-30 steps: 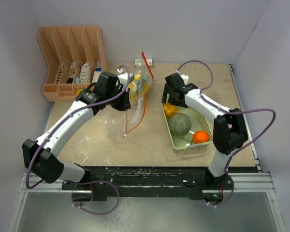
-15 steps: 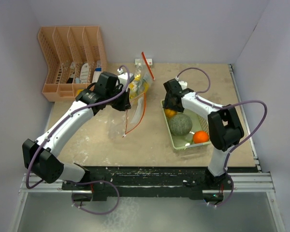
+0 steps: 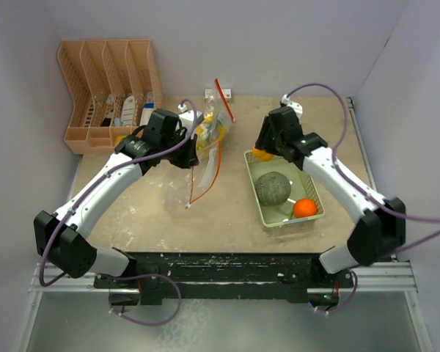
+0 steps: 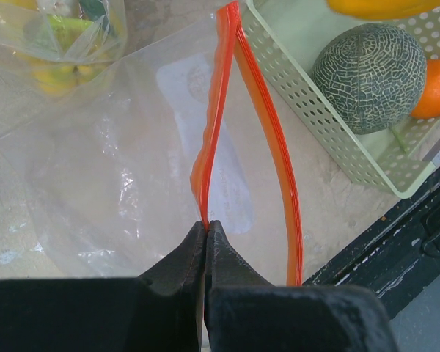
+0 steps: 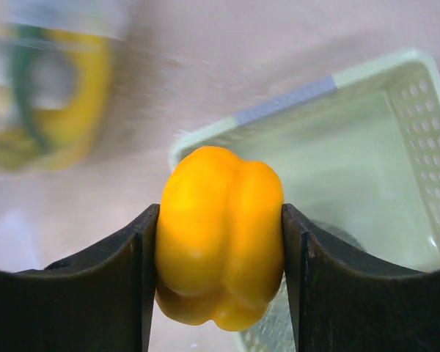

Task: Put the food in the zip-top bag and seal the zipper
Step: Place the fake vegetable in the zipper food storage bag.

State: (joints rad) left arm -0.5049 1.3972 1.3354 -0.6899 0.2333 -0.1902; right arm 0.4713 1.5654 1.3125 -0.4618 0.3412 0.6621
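Note:
My left gripper [image 4: 205, 224] is shut on one lip of the red-orange zipper [image 4: 214, 125] of the clear zip-top bag [image 4: 117, 169]. The other lip bows away, so the mouth gapes. In the top view the left gripper [image 3: 191, 158] holds the bag [image 3: 204, 170] mid-table. The yellow banana bunch [image 3: 211, 130] lies inside clear plastic behind it. My right gripper [image 5: 220, 246] is shut on the orange-yellow bell pepper [image 5: 220, 235], held above the far left corner of the basket [image 3: 262, 153]. The grey-green melon [image 3: 272, 188] and the small orange fruit [image 3: 303, 208] lie in the basket.
The pale green basket [image 3: 281, 220] stands right of the bag. The peach slotted organiser [image 3: 106, 88] with small packets is at the back left. A second red strip [image 3: 224, 99] stands up near the back wall. Walls close in on three sides.
My right gripper has closed on the bell pepper and lifted it out of the basket, with the arm moving upward. The left gripper and the bag have not moved.

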